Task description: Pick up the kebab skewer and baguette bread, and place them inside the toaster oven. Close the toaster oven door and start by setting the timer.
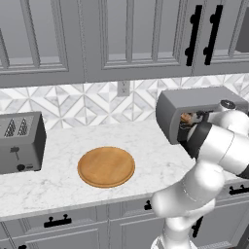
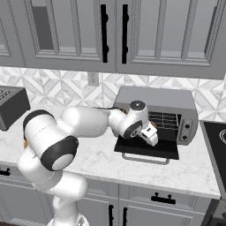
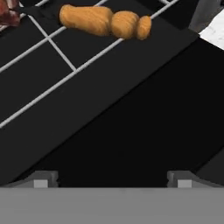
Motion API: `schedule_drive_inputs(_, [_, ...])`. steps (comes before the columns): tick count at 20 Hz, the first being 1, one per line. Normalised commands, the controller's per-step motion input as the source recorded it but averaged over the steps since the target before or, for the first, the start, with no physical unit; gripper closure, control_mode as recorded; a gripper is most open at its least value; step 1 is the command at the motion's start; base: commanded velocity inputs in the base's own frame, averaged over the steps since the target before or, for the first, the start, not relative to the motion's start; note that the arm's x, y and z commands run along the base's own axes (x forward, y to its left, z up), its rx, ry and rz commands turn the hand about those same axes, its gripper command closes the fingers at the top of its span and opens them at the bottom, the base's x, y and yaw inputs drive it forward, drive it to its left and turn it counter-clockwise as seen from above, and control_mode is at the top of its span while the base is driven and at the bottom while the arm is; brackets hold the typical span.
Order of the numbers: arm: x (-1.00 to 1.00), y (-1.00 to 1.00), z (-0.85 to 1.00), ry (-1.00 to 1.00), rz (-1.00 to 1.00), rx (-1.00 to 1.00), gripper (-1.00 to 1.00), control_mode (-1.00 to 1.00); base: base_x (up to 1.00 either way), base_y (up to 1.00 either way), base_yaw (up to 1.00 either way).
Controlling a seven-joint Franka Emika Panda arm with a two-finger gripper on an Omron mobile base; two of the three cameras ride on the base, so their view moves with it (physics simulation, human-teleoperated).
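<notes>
- The toaster oven point(image 2: 154, 108) is our landmark, sitting at the back of the counter point(image 1: 63, 180) against the tiled wall, and its toaster oven door point(image 2: 145, 148) lies folded flat out in front, so the mouth is free for loading
- The baguette bread point(image 3: 105, 20) rests on the wire rack point(image 3: 48, 41) inside the toaster oven, lying lengthwise across the bars, which hold it off the dark floor
- Just beyond a wooden handle, at the edge of the hand view, sits a reddish bit that looks like the kebab skewer point(image 3: 6, 13), also on the rack; most of it is cut off, so I can't say how it lies
- The gripper point(image 2: 152, 137) hovers over the dropped door just outside the oven mouth, its fingers spread wide with nothing between them
- Both foods look to be in, so my read is that the loading is done and shutting the door comes next
- The round wooden board point(image 1: 106, 166) lies well to the left of the toaster oven
</notes>
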Motion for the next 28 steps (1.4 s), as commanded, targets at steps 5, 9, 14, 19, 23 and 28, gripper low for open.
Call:
schedule_drive_inputs(5, [-0.99,0.01,0.26,0.00,0.17,0.00,-1.00,-1.00,0.00,0.00,0.00])
schedule_drive_inputs(9, [-0.74,0.06,0.01,0.11,0.38,0.00,-1.00,-1.00,0.00,0.00,0.00])
schedule_drive_inputs(14, [-0.66,0.00,0.00,0.11,0.38,-0.02,-1.00,-1.00,0.00,0.00,0.00])
schedule_drive_inputs(19, [-0.14,0.05,-0.16,0.11,0.22,-0.02,-1.00,-1.00,0.00,0.00,0.00])
schedule_drive_inputs(23, [0.00,0.03,-0.25,0.08,0.14,0.00,-1.00,-1.00,0.00,0.00,0.00])
schedule_drive_inputs(28, [0.01,0.00,-0.26,0.06,0.12,0.00,-1.00,-1.00,0.00,0.00,0.00])
